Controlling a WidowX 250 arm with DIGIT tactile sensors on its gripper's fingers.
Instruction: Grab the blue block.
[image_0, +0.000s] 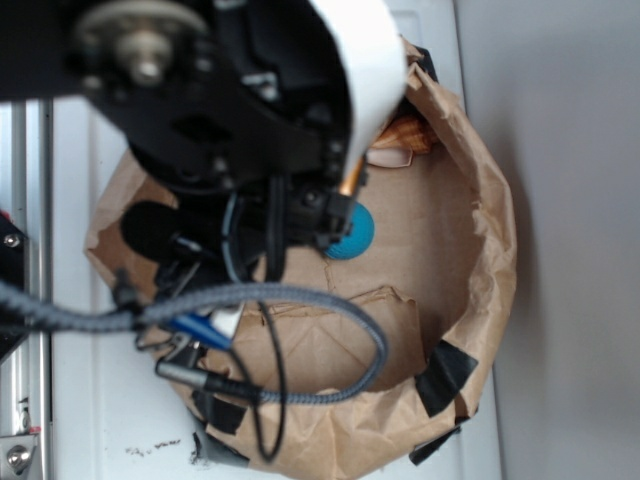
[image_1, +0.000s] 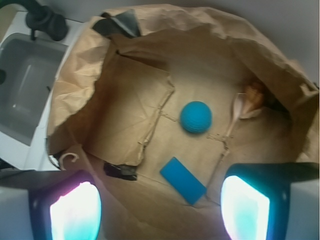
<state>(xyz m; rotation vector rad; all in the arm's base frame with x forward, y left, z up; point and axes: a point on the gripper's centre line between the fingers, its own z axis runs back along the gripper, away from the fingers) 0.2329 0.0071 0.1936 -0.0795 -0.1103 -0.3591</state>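
- Approaching is the step we judge to be in hand: the gripper (image_1: 160, 207) hangs above the paper bag (image_1: 280, 65), nothing grasped.
- We read the fingers (image_1: 75, 212) as released, spread wide at both lower corners of the wrist view.
- We locate the blue block (image_1: 183, 180) flat on the bag floor, between the fingers, lying diagonally, apart from the teal ball (image_1: 196, 117).
- Next, in our judgement: rotate to straddle the short width, descend, clench.
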